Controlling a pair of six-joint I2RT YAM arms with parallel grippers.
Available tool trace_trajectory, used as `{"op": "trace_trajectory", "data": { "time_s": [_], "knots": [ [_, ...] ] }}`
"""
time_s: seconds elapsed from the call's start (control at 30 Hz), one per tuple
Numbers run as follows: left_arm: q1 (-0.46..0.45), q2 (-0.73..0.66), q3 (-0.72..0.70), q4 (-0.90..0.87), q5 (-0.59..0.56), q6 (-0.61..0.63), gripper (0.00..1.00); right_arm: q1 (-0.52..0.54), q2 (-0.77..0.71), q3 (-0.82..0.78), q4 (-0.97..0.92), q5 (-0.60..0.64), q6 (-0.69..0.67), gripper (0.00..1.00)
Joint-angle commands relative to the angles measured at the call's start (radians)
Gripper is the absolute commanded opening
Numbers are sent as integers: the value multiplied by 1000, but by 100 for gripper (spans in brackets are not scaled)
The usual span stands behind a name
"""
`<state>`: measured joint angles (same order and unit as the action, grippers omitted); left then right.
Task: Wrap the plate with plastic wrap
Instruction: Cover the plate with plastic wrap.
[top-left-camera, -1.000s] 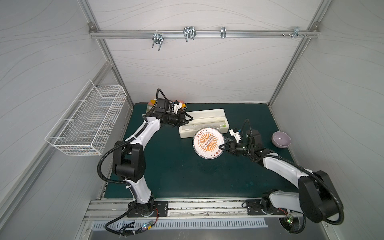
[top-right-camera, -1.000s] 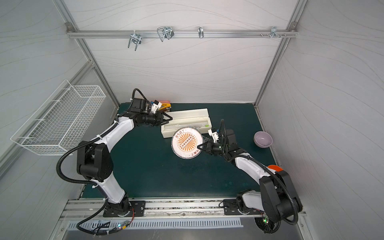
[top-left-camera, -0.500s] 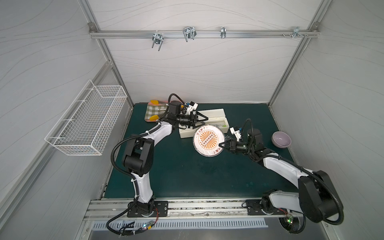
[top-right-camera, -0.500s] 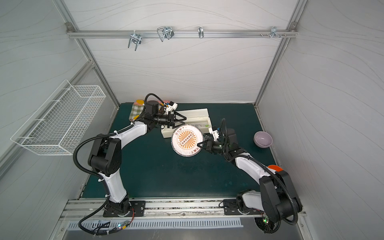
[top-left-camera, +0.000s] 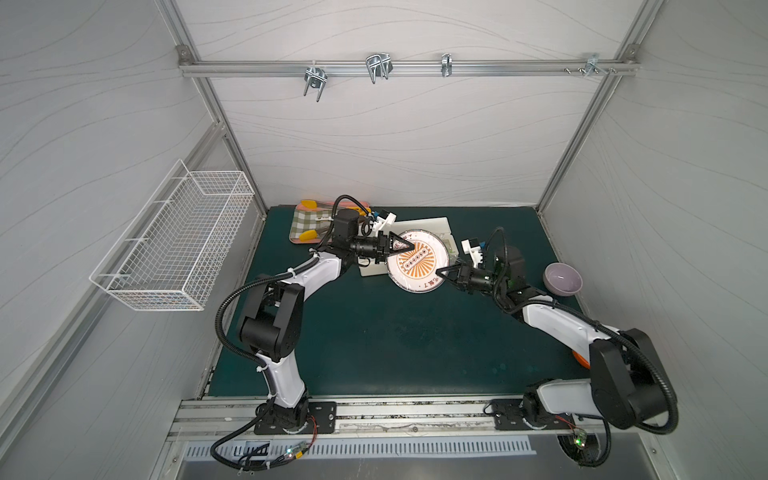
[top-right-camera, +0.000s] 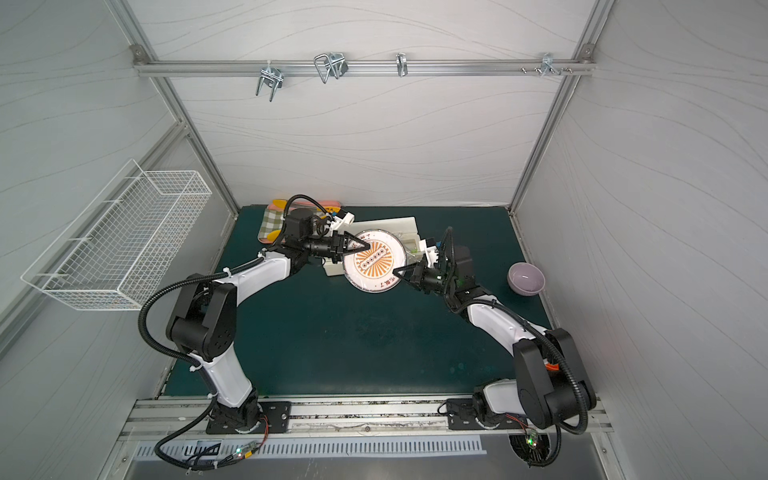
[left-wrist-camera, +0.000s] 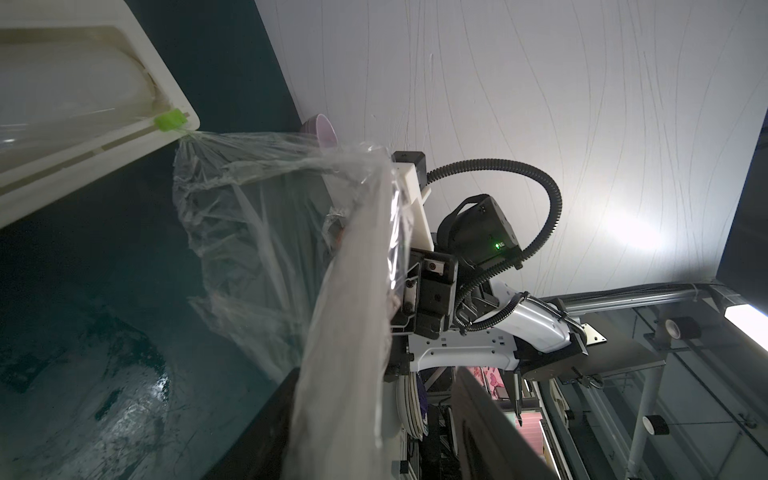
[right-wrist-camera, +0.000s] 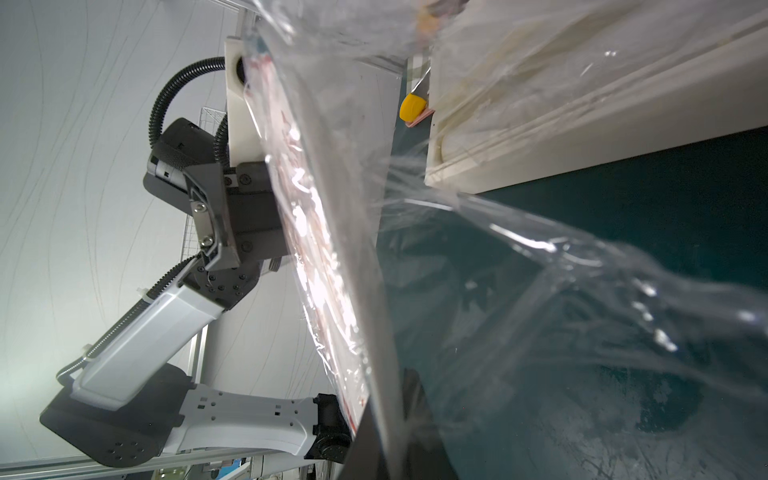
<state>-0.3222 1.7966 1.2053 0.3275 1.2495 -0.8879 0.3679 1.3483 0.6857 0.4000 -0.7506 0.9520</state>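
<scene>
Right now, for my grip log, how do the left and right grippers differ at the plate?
The right gripper is shut on the plate at its right rim; the left gripper stands open astride the left rim, a gap beside one finger. The right gripper reaches in from beside the purple bowl, the left gripper from beside the checked tray. Both meet the rim over plastic wrap.

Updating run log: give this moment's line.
right end effector: shut on round white sunburst plate; left end effector: open astride rim; transparent film: covering plate
</scene>
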Motion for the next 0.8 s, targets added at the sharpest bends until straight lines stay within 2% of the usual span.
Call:
{"op": "trace_trajectory", "data": {
  "time_s": [0.0,0.1,0.17,0.23,0.33,0.53,0.63,0.77],
  "knots": [
    [-8,-52,4,87,44,-56,57,0,21,45,128,61,58,0],
    [-8,-47,5,156,41,-99,54,8,45,61,156,103,87,0],
    [-8,-46,4,185,38,-127,48,16,57,72,169,138,98,0],
    [-8,-51,10,141,31,-98,41,25,76,93,170,154,105,0],
    [1,-37,49,-44,16,17,24,36,97,104,170,151,109,0],
    [40,-18,57,-27,2,1,12,39,110,92,148,130,113,0],
    [37,-9,75,-39,4,12,8,36,115,97,119,116,106,17],
    [43,-4,85,-47,11,18,5,-29,90,74,92,38,119,51]
  ]
}}
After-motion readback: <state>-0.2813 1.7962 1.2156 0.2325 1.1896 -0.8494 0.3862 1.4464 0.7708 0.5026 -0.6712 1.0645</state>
